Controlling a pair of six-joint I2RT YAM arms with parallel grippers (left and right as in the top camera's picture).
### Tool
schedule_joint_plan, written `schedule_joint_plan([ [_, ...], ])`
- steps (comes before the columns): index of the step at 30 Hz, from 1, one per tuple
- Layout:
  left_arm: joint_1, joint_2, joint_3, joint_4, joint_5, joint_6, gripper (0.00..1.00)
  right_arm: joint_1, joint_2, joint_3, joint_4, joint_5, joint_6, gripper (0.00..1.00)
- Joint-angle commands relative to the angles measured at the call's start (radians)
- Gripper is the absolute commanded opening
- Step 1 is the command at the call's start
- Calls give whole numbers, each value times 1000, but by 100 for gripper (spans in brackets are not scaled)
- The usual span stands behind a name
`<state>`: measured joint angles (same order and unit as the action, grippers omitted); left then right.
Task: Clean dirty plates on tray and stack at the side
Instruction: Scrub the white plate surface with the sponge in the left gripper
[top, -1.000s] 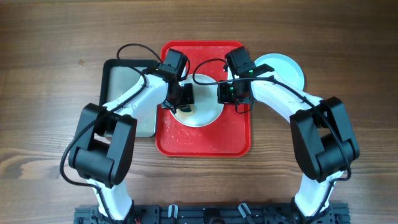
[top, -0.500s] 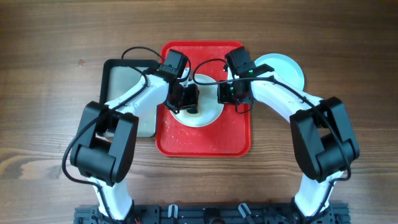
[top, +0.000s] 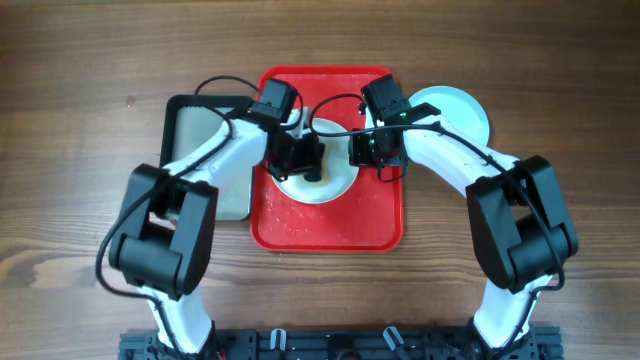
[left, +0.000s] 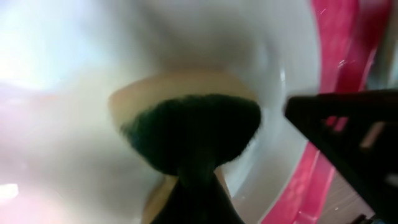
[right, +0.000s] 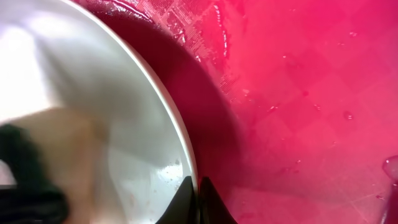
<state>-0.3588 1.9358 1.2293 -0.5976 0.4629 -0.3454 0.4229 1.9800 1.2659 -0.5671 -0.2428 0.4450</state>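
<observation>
1 white plate (top: 322, 185) at centre of red tray (top: 330, 228). Pinched at its right rim by closed right gripper (right: 196, 200); pressed on by sponge (left: 193, 130) clamped in closed left gripper (top: 308, 163). 1 turquoise plate (top: 462, 110) beside tray, right. Likely fault: wet rim slipping from thin pinch under sponge pressure, plate skidding across tray.

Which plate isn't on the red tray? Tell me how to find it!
Find the big red tray in the middle of the wooden table. Just past its far right corner, partly under the robot's right arm, a round plate lies on the wood. It is pale turquoise and outside the tray, while the white plate sits inside it.
</observation>
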Motion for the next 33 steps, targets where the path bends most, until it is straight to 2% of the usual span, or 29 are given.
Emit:
schedule_joint_plan([
  [1, 37, -108, 22, -5, -3, 27, 4, 6, 19, 0, 5, -19, 0, 4],
  [10, 35, -116, -3, -45, -243, 27, 4, 6, 19, 0, 5, -19, 0, 4],
  [13, 29, -116, -31, -37, -278, 27, 4, 6, 19, 0, 5, -19, 0, 4],
  [23, 29, -114, -167, 116, -278, 23, 4, 6, 19, 0, 5, -19, 0, 4],
  [33, 15, -105, -180, 129, -172, 23, 4, 6, 19, 0, 6, -20, 0, 4],
])
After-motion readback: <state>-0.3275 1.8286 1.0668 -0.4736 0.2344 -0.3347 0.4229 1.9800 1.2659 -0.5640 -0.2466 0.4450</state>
